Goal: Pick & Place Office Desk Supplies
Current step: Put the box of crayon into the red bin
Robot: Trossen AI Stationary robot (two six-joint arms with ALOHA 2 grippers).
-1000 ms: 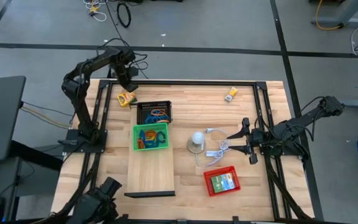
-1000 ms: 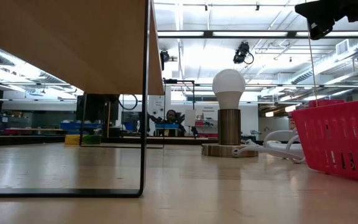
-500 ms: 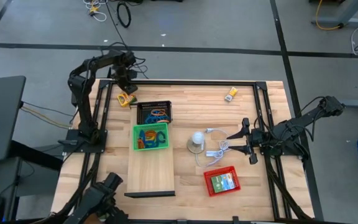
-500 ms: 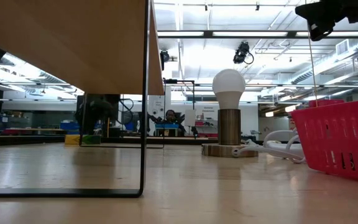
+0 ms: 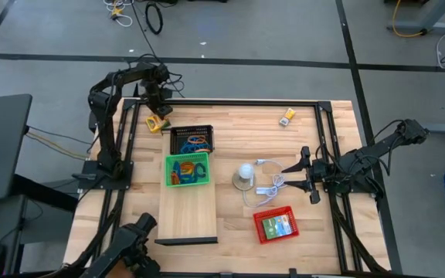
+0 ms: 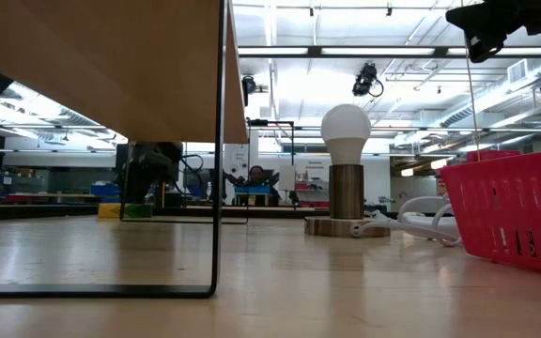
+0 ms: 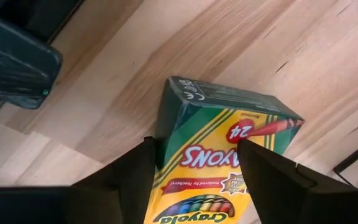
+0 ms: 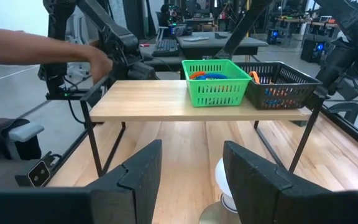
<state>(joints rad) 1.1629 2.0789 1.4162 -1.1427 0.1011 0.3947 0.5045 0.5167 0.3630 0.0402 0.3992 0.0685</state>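
A green and yellow crayon box (image 7: 229, 118) lies flat on the table at the far left (image 5: 157, 123). My left gripper (image 7: 194, 142) points down over it, open, one finger on each long side of the box. Whether the fingers touch the box I cannot tell. My right gripper (image 8: 191, 146) waits open and level above the table's right side (image 5: 296, 176), with nothing between its fingers. Coloured clips fill a black tray (image 5: 191, 140) and a green tray (image 5: 186, 170). Another small yellow box (image 5: 287, 117) lies at the far right.
The black and green trays stand on a pale wooden shelf board (image 5: 188, 208) raised on a black frame. A bulb lamp (image 5: 244, 174) with a white cord stands mid-table. A red tray (image 5: 276, 225) holds a green box. A person's arm (image 8: 42, 50) reaches in at the near left.
My left gripper has come down toward the crayon box and a little toward the table's left edge. The box has stayed where it lies.
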